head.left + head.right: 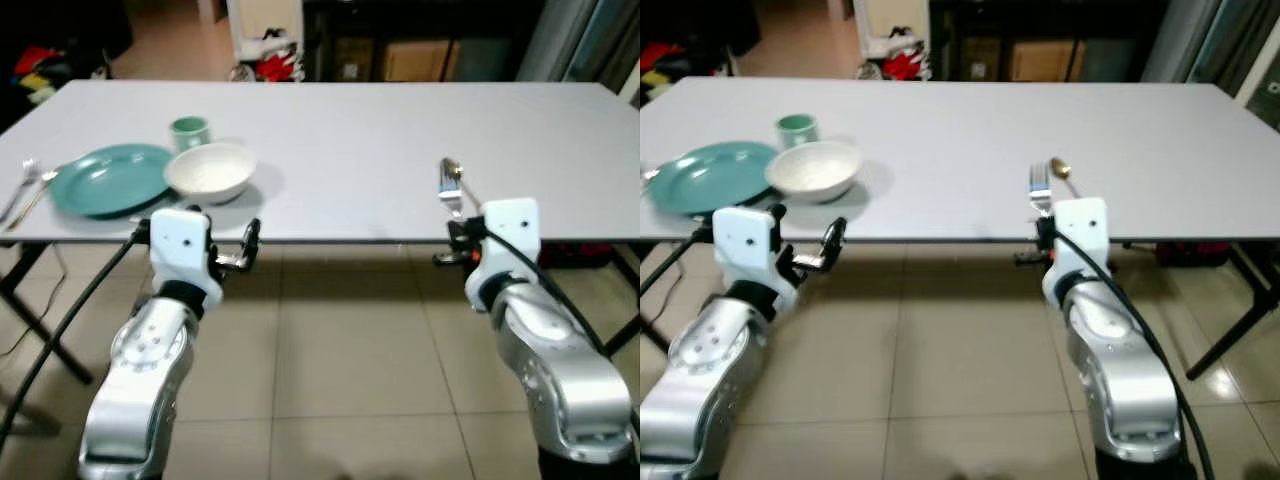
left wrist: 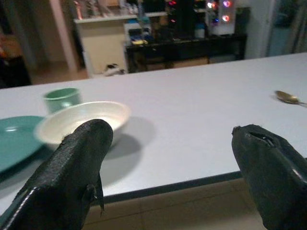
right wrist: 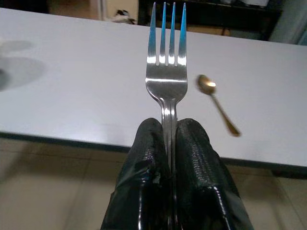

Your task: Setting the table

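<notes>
The right gripper (image 3: pixel 170 143) sits at the lower centre of the right wrist view, its two black fingers pressed tight on the handle of a fork (image 3: pixel 166 52) whose tines point up and away toward the table (image 1: pixel 380 140). In the left eye view the fork stands just above the near table edge, right of centre. A gold spoon (image 3: pixel 216 103) lies on the tabletop just beyond and beside the fork.

The left gripper (image 2: pixel 168 167) hangs at the lower part of the left wrist view, fingers spread wide and holding nothing, just short of the near edge. At the left of the left eye view are a teal plate (image 1: pixel 110 180), a white bowl (image 1: pixel 210 172) touching its rim, and a green cup (image 1: pixel 190 130) behind them; more cutlery (image 1: pixel 25 185) lies at the far left beside the plate.

The grip is only on the thin handle end, so the fork may pivot or slip if the arm swings fast. The place setting is well apart from the fork, and a low carry across could clip the bowl or nudge the spoon. Releasing too near the edge may let the fork fall to the floor.
</notes>
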You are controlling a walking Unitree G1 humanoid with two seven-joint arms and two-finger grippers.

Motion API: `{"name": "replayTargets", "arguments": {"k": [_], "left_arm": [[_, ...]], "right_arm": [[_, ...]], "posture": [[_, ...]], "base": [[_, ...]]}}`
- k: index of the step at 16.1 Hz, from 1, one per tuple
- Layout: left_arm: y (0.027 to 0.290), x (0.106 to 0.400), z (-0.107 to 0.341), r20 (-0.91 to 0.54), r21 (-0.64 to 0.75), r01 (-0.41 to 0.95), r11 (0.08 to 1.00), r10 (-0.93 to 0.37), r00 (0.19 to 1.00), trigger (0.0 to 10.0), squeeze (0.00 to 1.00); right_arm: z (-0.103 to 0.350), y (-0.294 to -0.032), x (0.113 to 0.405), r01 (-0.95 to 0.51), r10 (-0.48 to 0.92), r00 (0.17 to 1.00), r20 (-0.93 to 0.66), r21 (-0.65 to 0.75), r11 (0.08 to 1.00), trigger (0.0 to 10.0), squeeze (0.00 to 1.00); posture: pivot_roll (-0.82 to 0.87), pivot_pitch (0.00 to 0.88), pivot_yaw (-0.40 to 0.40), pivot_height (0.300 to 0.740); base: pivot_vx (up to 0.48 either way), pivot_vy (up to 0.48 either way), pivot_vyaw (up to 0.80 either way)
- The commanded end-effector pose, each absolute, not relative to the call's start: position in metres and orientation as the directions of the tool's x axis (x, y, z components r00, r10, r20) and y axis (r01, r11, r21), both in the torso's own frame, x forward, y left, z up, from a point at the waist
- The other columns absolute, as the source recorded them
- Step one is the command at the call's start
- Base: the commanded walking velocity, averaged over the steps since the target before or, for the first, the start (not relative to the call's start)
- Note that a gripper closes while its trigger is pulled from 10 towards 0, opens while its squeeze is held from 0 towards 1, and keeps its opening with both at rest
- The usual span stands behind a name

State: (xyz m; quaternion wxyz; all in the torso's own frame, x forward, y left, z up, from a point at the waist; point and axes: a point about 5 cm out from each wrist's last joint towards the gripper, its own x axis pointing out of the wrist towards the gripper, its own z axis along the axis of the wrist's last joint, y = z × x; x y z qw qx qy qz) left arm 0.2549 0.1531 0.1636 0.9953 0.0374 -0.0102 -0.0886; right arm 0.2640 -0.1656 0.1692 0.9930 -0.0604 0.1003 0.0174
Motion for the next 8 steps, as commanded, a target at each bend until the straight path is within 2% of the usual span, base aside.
{"name": "replayTargets", "arguments": {"k": [1,8], "left_arm": [[0.1546,0.2553,0.1661,0.022,0.087,0.182,0.979,-0.185,0.983,10.0,0.00],[0.1530,0.2568,0.1665,0.021,0.092,0.203,0.975,-0.206,0.978,10.0,0.00]], "right_arm": [[0.1710,-0.1645,0.2660,-0.051,0.029,0.981,-0.190,-0.111,0.993,10.0,0.00],[0.1685,-0.1662,0.2665,-0.043,0.022,0.980,-0.198,-0.106,0.993,10.0,0.00]], "posture": [[-0.06,0.000,0.019,0.740],[-0.07,0.000,0.030,0.740]], "base": [[0.446,0.000,0.00],[0.444,0.000,0.00]]}}
